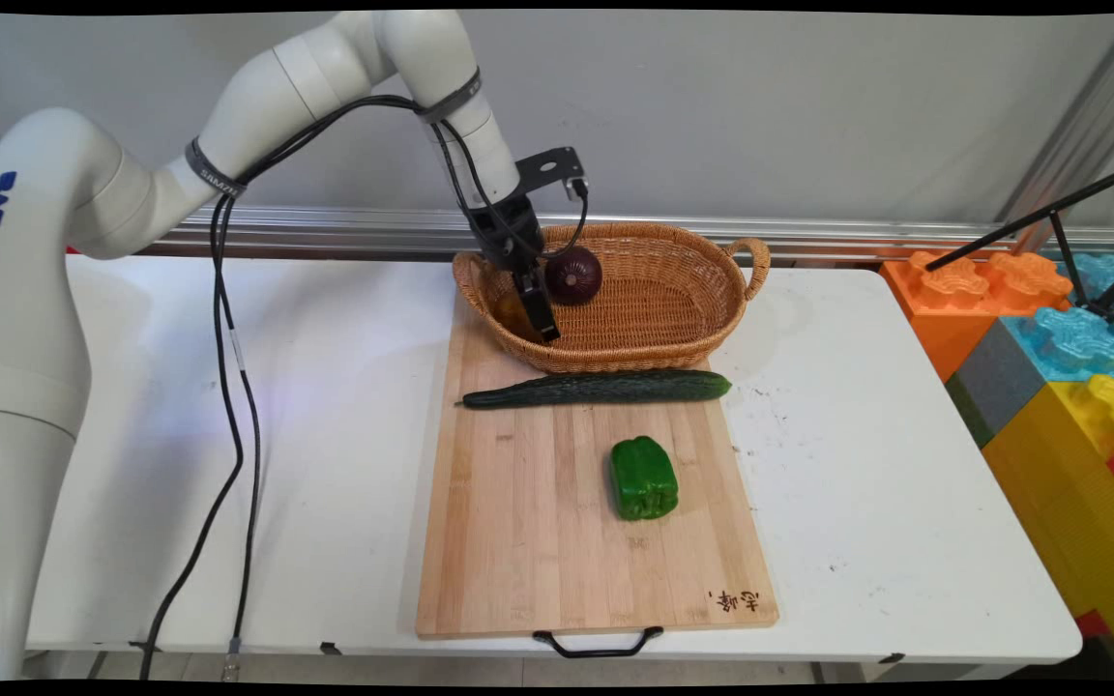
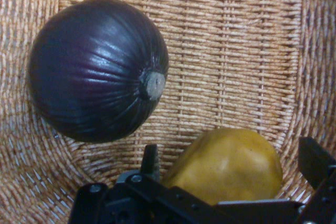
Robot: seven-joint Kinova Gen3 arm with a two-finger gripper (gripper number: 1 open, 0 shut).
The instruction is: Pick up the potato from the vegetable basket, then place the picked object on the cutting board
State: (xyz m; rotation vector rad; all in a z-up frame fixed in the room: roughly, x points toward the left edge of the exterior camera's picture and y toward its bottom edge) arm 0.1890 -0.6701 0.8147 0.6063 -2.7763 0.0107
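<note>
The hand point(image 1: 540, 314) is lowered into the left end of a wicker basket point(image 1: 659, 348) at the far end of a wooden board point(image 1: 528, 541) on the white worktop point(image 1: 344, 406). Its fingers point(image 2: 150, 162) are spread apart on either side of a yellow-brown fruit point(image 2: 228, 163), no grip being visible. A dark purple onion point(image 1: 573, 275) lies just beside it in the basket. Before the basket, a cucumber point(image 1: 600, 388) lies across the board, and a green pepper point(image 1: 644, 478) nearer the front. In the main view the fruit is largely hidden by the hand; in the hand view it is plainly seen. Coloured blocks point(image 1: 1060, 358) stand at the right.
</note>
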